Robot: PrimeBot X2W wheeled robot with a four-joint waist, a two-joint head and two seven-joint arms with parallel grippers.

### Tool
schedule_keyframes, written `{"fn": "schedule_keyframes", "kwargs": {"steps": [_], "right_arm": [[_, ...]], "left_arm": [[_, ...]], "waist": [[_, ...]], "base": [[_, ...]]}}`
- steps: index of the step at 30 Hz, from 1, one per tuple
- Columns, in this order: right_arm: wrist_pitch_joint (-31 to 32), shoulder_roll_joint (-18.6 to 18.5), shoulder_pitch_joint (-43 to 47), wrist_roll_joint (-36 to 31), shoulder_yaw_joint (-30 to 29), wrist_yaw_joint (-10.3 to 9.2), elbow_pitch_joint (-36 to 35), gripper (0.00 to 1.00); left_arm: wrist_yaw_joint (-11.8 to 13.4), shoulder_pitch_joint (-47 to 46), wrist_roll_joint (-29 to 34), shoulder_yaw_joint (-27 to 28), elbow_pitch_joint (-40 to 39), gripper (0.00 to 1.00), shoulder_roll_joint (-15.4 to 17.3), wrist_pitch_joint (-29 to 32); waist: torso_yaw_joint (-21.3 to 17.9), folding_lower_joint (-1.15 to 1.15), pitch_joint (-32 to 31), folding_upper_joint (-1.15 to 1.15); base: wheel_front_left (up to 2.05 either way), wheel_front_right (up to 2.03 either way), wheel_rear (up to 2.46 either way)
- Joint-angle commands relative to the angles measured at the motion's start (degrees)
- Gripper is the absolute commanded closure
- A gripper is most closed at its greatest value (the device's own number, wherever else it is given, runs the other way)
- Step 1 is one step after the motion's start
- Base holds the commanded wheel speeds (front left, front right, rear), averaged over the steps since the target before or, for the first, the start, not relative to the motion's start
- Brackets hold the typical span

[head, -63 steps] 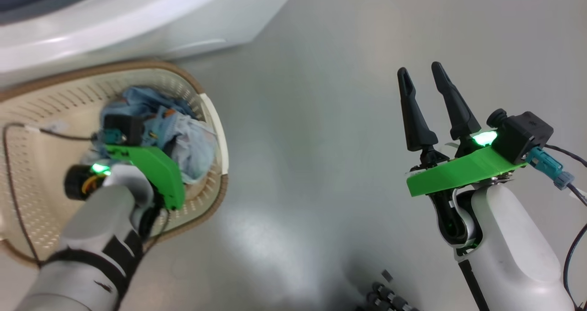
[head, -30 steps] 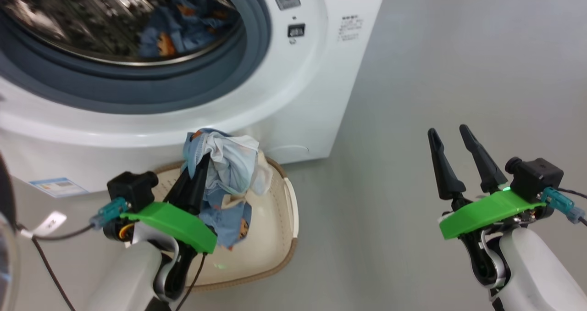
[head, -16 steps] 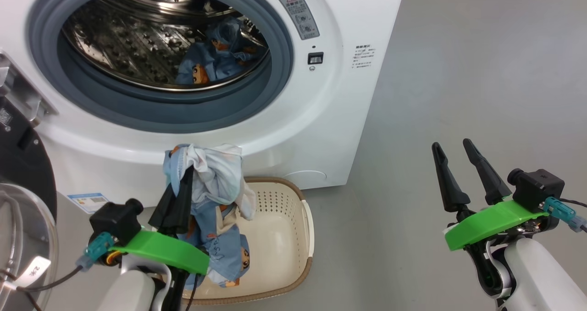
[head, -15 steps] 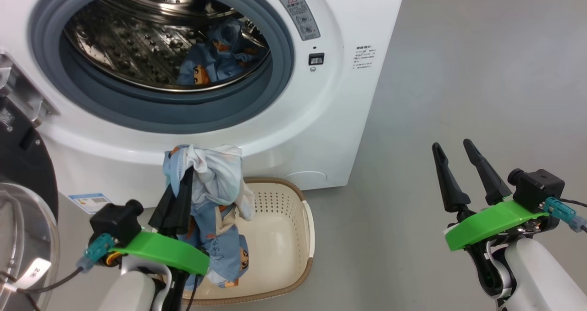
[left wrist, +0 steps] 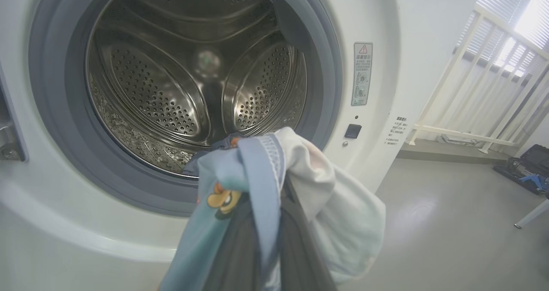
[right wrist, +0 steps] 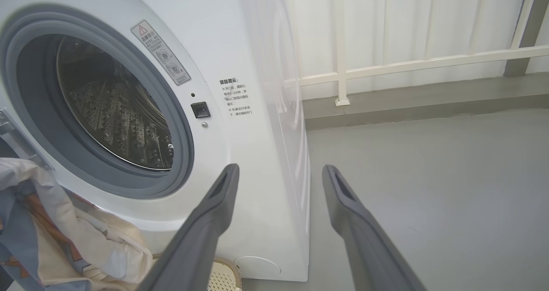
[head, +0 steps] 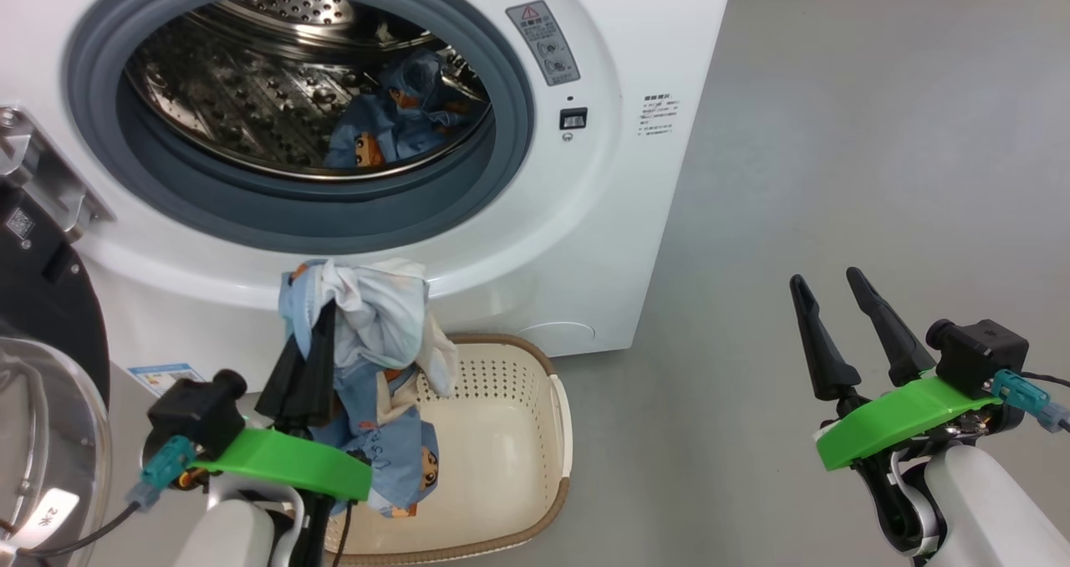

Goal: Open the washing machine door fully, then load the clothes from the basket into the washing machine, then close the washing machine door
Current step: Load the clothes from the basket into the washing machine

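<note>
**Loading stage, seen from in front of the washing machine (head: 619, 241).** The washing machine door (head: 46, 299) stands swung wide to the left of the machine's opening. Its black rim and glass bowl are clear of the mouth, so the way into the drum (head: 242, 90) is unobstructed. The left gripper (head: 320, 324) is clamped on a bunch of the clothes (head: 376, 324), fingers pointing level toward the opening. The pinch sits near the top of the bundle, so the rest hangs gathered below rather than trailing. The bundle is held just in front of the machine's lower front, below the lip of the grey gasket (head: 276, 216) and above the basket (head: 547, 416); whether it brushes the white panel cannot be told. The basket sits on the floor (head: 836, 132) close before the foot of the machine, beneath the opening, a placement that shortens each lift. No further garment can be made out in the part of it not hidden by the bundle. A like-printed garment (head: 393, 124) lies low in the drum. The right gripper (head: 825, 277), jaws spread wide and holding nothing, waits well to the right of the machine, out of the loading path. Judged next step: raise the bundle over the gasket lip and release it deep inside; a drooping hem could catch on the lip.
</note>
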Motion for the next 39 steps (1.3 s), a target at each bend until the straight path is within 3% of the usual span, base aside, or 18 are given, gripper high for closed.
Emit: {"fn": "schedule_keyframes", "kwargs": {"steps": [1, 11, 21, 28, 39], "right_arm": [[-0.46, -0.62, 0.05, 0.79, 1.44, 0.26, -1.07, 0.00], [-0.46, -0.63, -0.69, 0.65, 1.82, 0.26, -1.44, 0.00], [-0.46, 0.52, -1.76, -0.09, 1.12, 0.26, -2.37, 0.00], [-0.46, 1.49, -2.58, -0.86, 0.88, 0.26, -3.07, 0.00], [-0.46, 4.02, -4.39, -2.45, 0.14, 0.26, -5.01, 0.00]], "left_arm": [[-0.25, -1.13, 1.06, 2.49, -2.04, 1.00, 0.87, -0.38], [-0.67, -6.70, 3.85, 5.68, -4.30, 1.00, 0.63, -0.38], [-0.52, -18.40, 5.61, 9.27, -1.80, 1.00, 2.46, -0.38], [-1.21, -26.23, 6.96, 7.21, 7.50, 1.00, 3.99, -0.05], [-1.69, -44.21, 8.33, 5.45, 29.39, 1.00, 7.02, -0.22]], "waist": [[-0.22, 0.00, 0.12, 0.00], [-1.53, 0.00, 2.19, 0.00], [-3.58, 0.00, 7.30, 0.00], [-4.91, 0.00, 11.72, 0.00], [-8.09, 0.00, 23.21, 0.00]], "base": [[0.00, 0.00, 0.00], [0.00, 0.00, 0.00], [0.00, 0.00, 0.00], [0.00, 0.00, 0.00], [0.00, 0.00, 0.00]]}}
